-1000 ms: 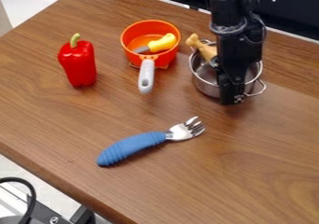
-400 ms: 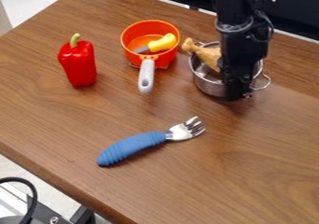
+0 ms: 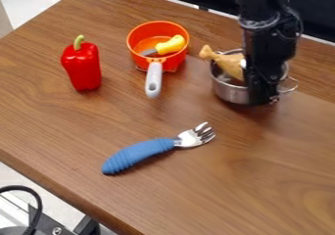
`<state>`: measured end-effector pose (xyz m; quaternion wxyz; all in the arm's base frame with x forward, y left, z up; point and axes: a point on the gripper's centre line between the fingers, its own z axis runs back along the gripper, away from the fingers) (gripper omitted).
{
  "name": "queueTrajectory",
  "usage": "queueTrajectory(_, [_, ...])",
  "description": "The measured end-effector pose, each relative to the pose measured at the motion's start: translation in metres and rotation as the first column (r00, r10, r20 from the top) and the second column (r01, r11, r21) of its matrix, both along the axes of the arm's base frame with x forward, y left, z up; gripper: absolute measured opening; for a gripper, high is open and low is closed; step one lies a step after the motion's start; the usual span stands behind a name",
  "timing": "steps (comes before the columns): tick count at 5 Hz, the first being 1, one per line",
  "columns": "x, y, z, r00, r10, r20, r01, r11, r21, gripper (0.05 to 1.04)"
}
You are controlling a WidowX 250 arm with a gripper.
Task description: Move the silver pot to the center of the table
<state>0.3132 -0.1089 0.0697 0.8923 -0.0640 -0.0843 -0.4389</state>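
Where the black arm comes down from about 1 o'clock, its gripper (image 3: pixel 264 97) hangs at the silver pot (image 3: pixel 230 93), over the pot's 5 o'clock side. Whether the gripper is spread wide, drawn narrow or holding the pot, I cannot tell. The pot itself is at 2 o'clock from the middle of the view, away from the center of the wooden table (image 3: pixel 59 114), with one wire handle out toward 3 o'clock. A toy drumstick (image 3: pixel 226 61) leans in it, its knobbed end poking past the rim between 10 and 11 o'clock. At 12 o'clock stands an orange saucepan (image 3: pixel 133 53), grey handle toward 6, a yellow-handled knife (image 3: pixel 171 44) inside. A red pepper (image 3: pixel 82 70) stands upright at 10 o'clock, and at 6 lies a blue-handled fork (image 3: pixel 140 153), tines toward 2
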Motion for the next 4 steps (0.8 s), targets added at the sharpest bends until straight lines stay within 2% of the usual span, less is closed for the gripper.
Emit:
queueTrajectory(1, [0.001, -0.008, 0.005, 0.999, -0.004, 0.04, 0.004, 1.0, 0.007, 0.061])
queueTrajectory(2, [-0.01, -0.012, 0.013, 0.997, -0.017, 0.073, 0.017, 1.0, 0.009, 0.056])
queueTrajectory(4, [-0.048, -0.007, 0.015, 0.995, -0.076, 0.066, 0.075, 0.997, 0.012, 0.055])
